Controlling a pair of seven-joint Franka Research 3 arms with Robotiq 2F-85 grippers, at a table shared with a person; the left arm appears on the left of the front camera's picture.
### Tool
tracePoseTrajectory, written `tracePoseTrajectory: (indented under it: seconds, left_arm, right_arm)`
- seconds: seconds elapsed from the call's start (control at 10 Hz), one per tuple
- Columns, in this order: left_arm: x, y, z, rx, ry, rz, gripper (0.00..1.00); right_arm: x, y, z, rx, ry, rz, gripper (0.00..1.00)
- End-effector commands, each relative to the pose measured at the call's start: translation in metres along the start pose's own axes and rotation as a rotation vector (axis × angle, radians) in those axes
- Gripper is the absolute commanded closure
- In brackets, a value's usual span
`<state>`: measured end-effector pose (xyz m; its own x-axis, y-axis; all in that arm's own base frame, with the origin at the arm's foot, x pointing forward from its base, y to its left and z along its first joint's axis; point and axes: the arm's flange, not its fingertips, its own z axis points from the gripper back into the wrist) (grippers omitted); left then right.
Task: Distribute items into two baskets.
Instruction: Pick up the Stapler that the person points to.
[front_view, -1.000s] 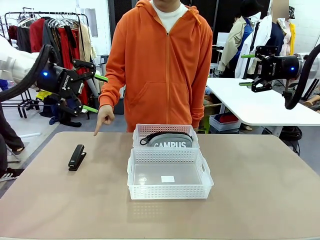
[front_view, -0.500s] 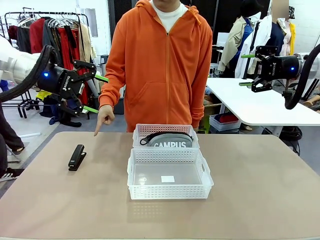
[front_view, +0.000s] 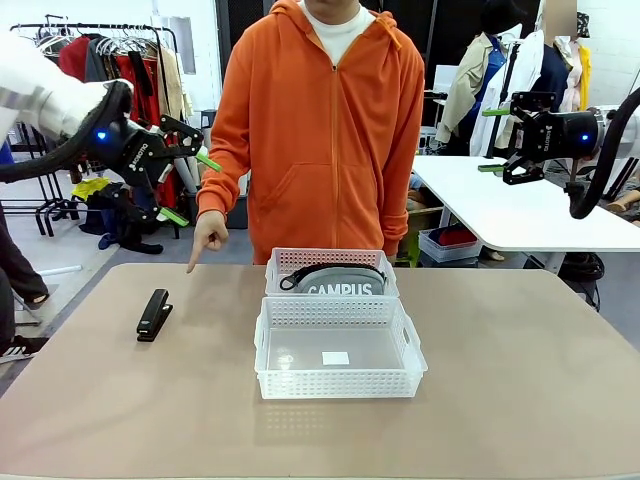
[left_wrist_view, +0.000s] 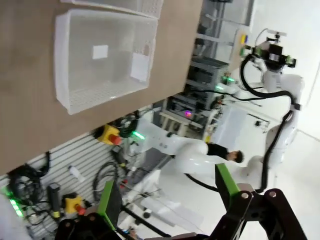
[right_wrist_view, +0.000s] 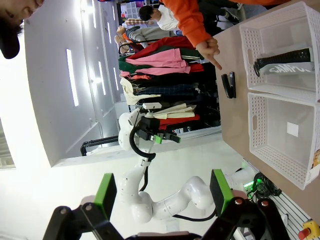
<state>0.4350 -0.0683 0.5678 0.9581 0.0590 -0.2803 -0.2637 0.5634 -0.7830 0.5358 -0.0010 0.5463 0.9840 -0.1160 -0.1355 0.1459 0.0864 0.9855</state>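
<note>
The grey CAMPUS pouch (front_view: 338, 283) lies in the far basket (front_view: 285, 263), which stands against the near basket (front_view: 339, 382) holding just a small white label. The black stapler (front_view: 153, 315) rests on the table at the left, and a person's finger (front_view: 194, 263) points down near it. My left gripper (front_view: 188, 187) hangs open, high above the table's left edge. My right gripper (front_view: 493, 139) is open too, raised at the far right. In the right wrist view the stapler (right_wrist_view: 229, 85), the pouch (right_wrist_view: 282, 62) and both baskets appear beyond my open fingers (right_wrist_view: 106, 192).
A person in an orange hoodie (front_view: 325, 130) stands at the far side of the table. A clothes rack (front_view: 100, 70) is behind on the left and a white table (front_view: 510, 210) on the right. Bare tabletop (front_view: 520, 350) lies right of the baskets.
My left arm has turned its gripper a little, which stays at about the same height and place. The right arm, the person's hand and the objects stay put.
</note>
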Motion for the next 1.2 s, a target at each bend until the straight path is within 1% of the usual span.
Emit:
tracePoseTrajectory:
  seconds: [0.0, 0.1, 0.2, 0.3, 0.4, 0.5, 0.7, 0.8, 0.9, 1.0, 1.1]
  left_arm:
    - [0.022, -0.01, 0.005, 0.181, -0.059, -0.076, 0.0]
    - [0.031, -0.014, 0.007, 0.343, -0.1, -0.109, 0.0]
    - [0.035, -0.016, 0.001, 0.479, -0.126, -0.144, 0.0]
    - [0.038, -0.013, -0.008, 0.571, -0.145, -0.169, 0.0]
    - [0.042, -0.006, -0.019, 0.627, -0.181, -0.179, 0.0]
    - [0.044, 0.003, -0.03, 0.662, -0.233, -0.209, 0.0]
    - [0.045, 0.021, -0.047, 0.687, -0.351, -0.255, 0.0]
    - [0.045, 0.029, -0.052, 0.674, -0.333, -0.236, 0.0]
    - [0.047, 0.035, -0.054, 0.619, -0.293, -0.206, 0.0]
    - [0.055, 0.017, -0.047, 0.677, -0.303, -0.26, 0.0]
    - [0.055, 0.017, -0.047, 0.677, -0.303, -0.26, 0.0]
  right_arm:
    - [0.0, 0.002, 0.0, 0.001, 0.001, 0.009, 0.0]
    - [0.0, 0.002, 0.0, 0.001, 0.001, 0.009, 0.0]
    - [0.0, 0.002, 0.0, 0.001, 0.001, 0.009, 0.0]
    - [0.0, 0.002, 0.0, 0.001, 0.001, 0.009, 0.0]
    - [0.0, 0.002, 0.0, 0.001, 0.001, 0.009, 0.0]
    - [0.0, 0.002, 0.0, 0.001, 0.001, 0.009, 0.0]
    - [0.0, 0.002, 0.0, 0.001, 0.001, 0.009, 0.0]
    - [0.0, 0.002, 0.0, 0.001, 0.001, 0.009, 0.0]
    - [0.0, 0.002, 0.0, 0.001, 0.001, 0.009, 0.0]
    - [0.0, 0.002, 0.0, 0.001, 0.001, 0.009, 0.0]
    - [0.0, 0.002, 0.0, 0.001, 0.001, 0.009, 0.0]
